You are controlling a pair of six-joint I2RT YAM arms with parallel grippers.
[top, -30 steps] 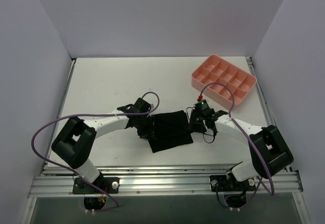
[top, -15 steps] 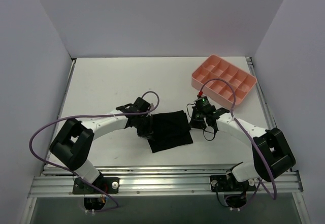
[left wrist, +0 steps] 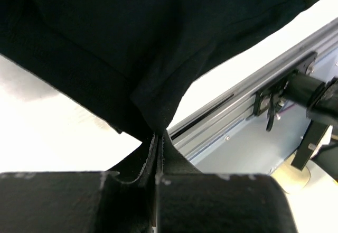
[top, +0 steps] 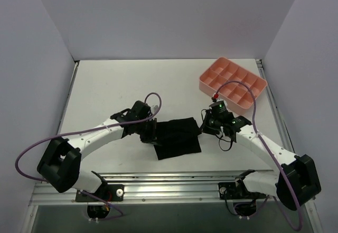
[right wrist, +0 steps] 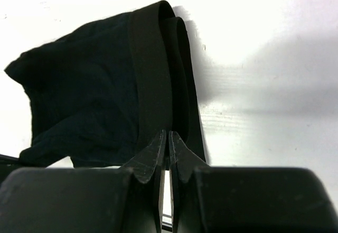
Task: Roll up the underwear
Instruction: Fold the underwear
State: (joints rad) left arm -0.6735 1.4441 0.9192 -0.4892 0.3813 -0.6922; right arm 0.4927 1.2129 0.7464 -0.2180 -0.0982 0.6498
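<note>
The black underwear (top: pixel 177 138) lies between the two arms on the white table. My left gripper (top: pixel 150 132) is at its left edge. In the left wrist view that gripper (left wrist: pixel 157 135) is shut on a pinch of the underwear (left wrist: pixel 132 43), which hangs lifted off the table. My right gripper (top: pixel 203 127) is at the garment's right edge. In the right wrist view it (right wrist: pixel 168 133) is shut, with the folded waistband of the underwear (right wrist: pixel 84 95) running down to its tips and casting a shadow to the right.
A pink compartment tray (top: pixel 245 68) stands at the back right, past the right arm. The aluminium rail (top: pixel 174 185) runs along the near table edge, also seen in the left wrist view (left wrist: pixel 237 101). White walls close in the left, back and right sides.
Both grippers have gone from open to shut on the garment's edges. The right gripper has lifted and the left arm has stretched out. The underwear's far edge is still nearly straight.
</note>
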